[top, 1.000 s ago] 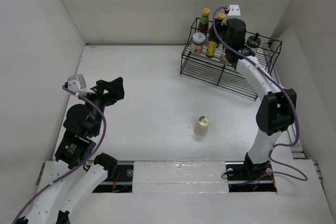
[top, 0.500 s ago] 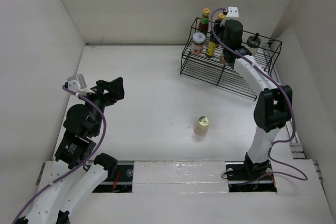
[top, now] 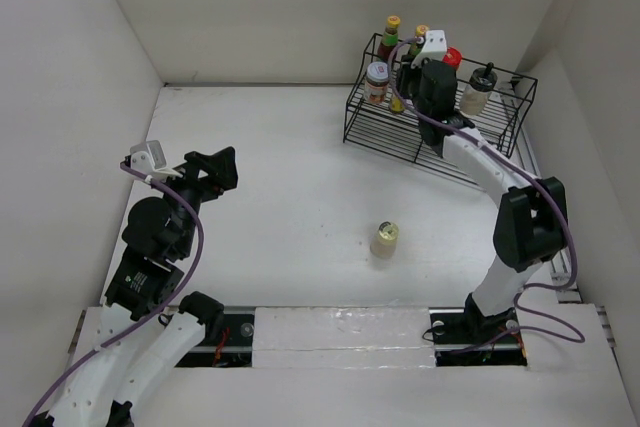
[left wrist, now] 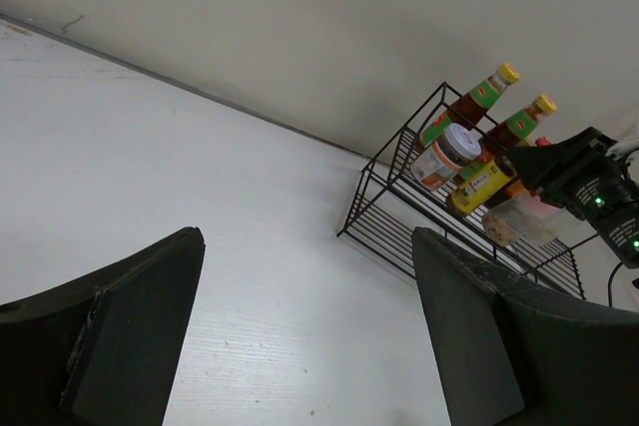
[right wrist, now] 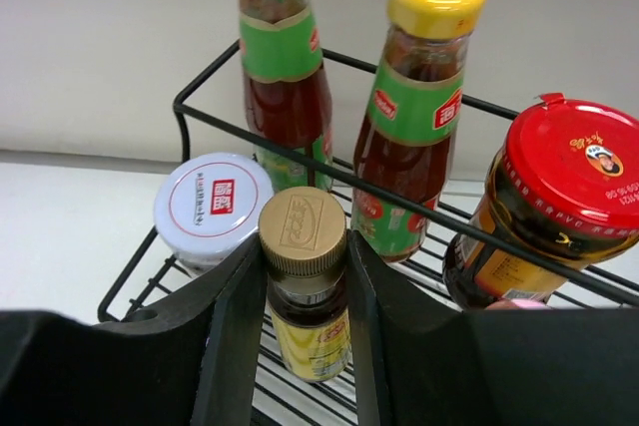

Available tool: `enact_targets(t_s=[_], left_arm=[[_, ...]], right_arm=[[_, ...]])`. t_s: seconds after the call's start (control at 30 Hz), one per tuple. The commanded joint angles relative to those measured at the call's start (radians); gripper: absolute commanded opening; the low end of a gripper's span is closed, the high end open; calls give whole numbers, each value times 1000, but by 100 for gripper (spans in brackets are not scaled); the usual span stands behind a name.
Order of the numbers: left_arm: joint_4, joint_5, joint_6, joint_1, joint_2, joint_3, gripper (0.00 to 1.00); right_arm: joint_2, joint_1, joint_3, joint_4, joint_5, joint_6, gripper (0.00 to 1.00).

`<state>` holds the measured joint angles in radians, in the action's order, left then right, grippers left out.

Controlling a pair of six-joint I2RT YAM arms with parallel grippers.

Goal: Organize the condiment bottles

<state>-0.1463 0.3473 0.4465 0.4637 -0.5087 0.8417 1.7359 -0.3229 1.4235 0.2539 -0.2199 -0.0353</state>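
Since a second ago the right tool [right wrist: 306,246] has moved slightly toward the front of the rack [top: 400,137], and the red-lidded jar [right wrist: 574,182], which it covered in the top view, now shows. The left arm has not moved.

In the rack, the small bottle [right wrist: 303,221] stands upright between the two fingers of the right tool. The fingers lie against its sides, so the tool is clamped on it. The white-lidded jar [right wrist: 213,209] stands just left of the tool, close beside the small bottle. Beyond the tool, the two sauce bottles [right wrist: 285,67] [right wrist: 414,127] stand side by side at the back rail. The red-lidded jar is to the right of the tool, near the second sauce bottle. Further to the right, the grey shaker [top: 476,90] stands in the rack too. The cream shaker [top: 384,240] is not in the rack. It stands upright on the worktop [top: 290,167], well apart from both tools.

The right arm is stretched far forward. Its elbow is raised at the right side and its forearm runs up and left to the rack, with the wrist above the wires. The left arm is folded near its base. The left tool [left wrist: 305,326] hangs over the worktop with its fingers wide apart and nothing between them, and it faces the rack from far away.
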Motion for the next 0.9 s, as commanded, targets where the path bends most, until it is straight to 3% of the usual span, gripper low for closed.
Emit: enact_targets(t_s=[0.0, 0.23, 0.3, 0.43, 0.67, 0.87], left_arm=[[48, -8, -11, 1, -5, -7, 81], [48, -8, -11, 1, -5, -7, 81], [48, -8, -11, 1, -5, -7, 81], [48, -8, -11, 1, -5, -7, 81], [48, -8, -11, 1, -5, -7, 81], [48, -8, -11, 1, -5, -7, 81]], right_arm=[[-68, -30, -46, 148, -55, 43, 29], [-98, -48, -116, 183, -105, 64, 32], [-107, -48, -127, 183, -105, 64, 38], [-116, -48, -147, 183, -105, 64, 61], [-137, -39, -138, 171, -64, 64, 74], [-252, -39, -130, 90, -53, 55, 86]])
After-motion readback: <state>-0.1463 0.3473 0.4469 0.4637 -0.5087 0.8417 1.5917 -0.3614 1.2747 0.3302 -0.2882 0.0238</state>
